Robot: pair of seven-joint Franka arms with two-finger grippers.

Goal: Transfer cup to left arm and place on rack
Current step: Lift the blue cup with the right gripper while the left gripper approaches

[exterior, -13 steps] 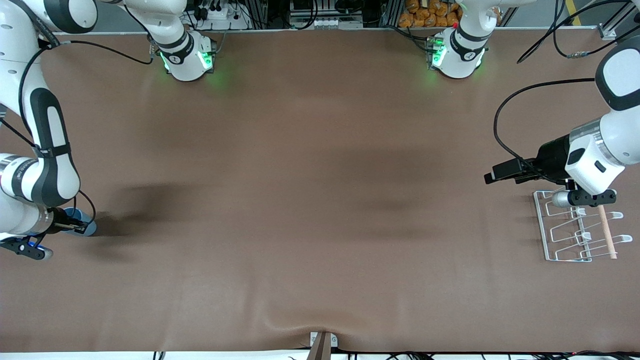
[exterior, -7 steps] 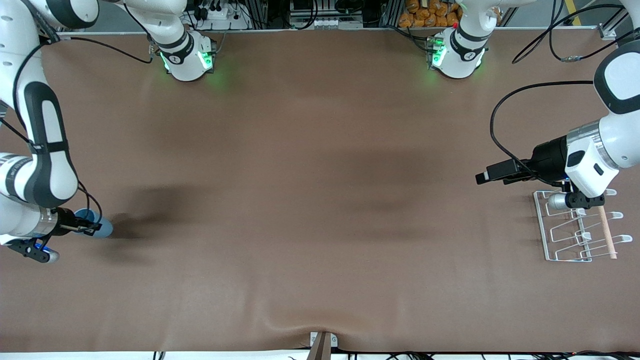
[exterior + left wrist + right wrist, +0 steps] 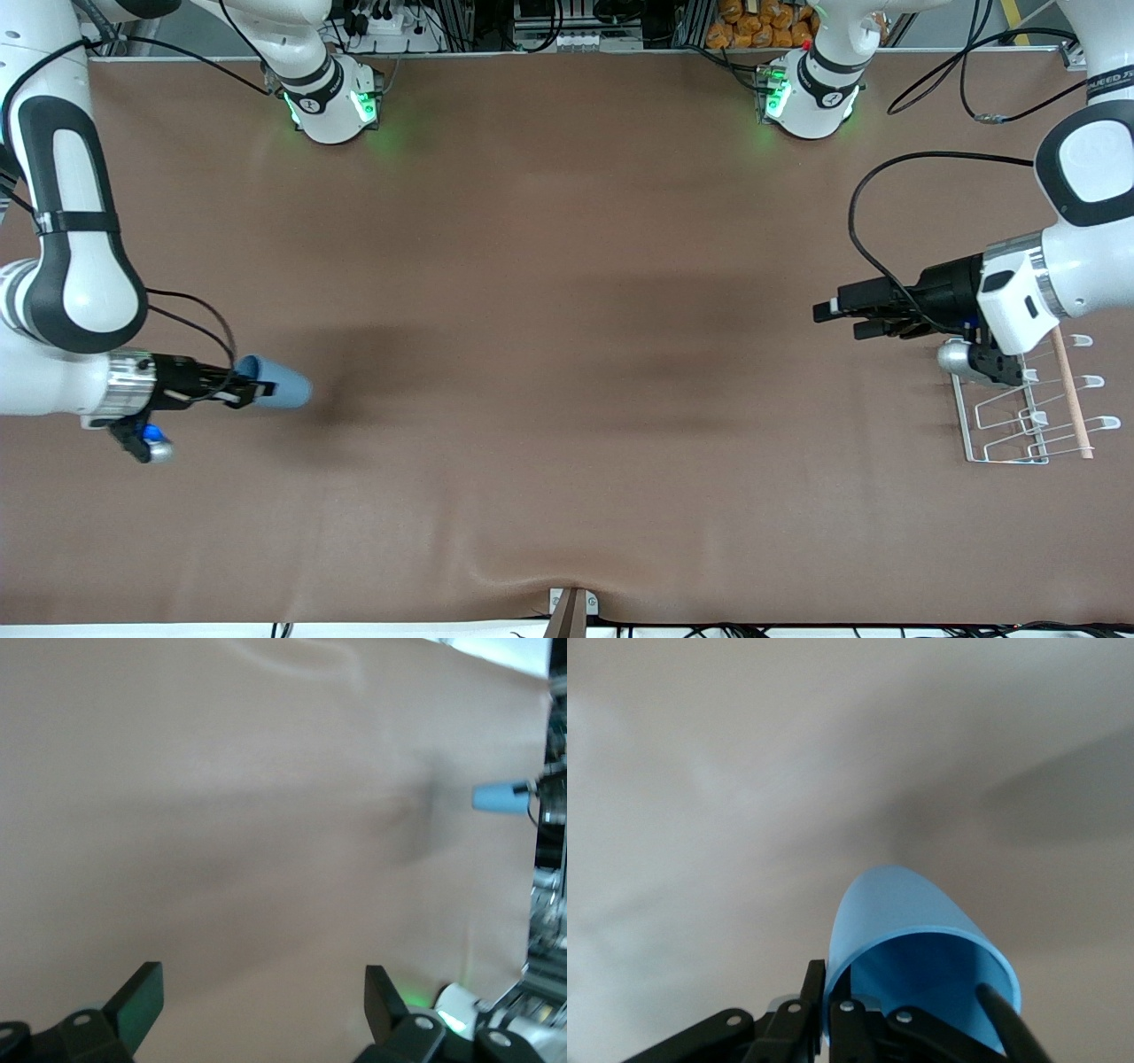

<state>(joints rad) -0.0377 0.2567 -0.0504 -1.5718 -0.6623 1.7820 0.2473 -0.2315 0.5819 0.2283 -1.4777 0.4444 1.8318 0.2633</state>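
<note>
The right gripper (image 3: pixel 239 389) pinches the light-blue cup (image 3: pixel 275 391) by its rim wall, carrying it on its side above the table at the right arm's end. It looks light, thin, stiff plastic, probably slick. The left gripper (image 3: pixel 833 315), fingers wide, hangs beside the rack (image 3: pixel 1019 416); its best hold is across the tapered body.

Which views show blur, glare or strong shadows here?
Front view: sharp; soft arm shadows on the brown table, green glow at both bases. Left wrist view: washed out, table pale, distant cup soft. Right wrist view: background table blurred grey, cup rim crisp.
</note>
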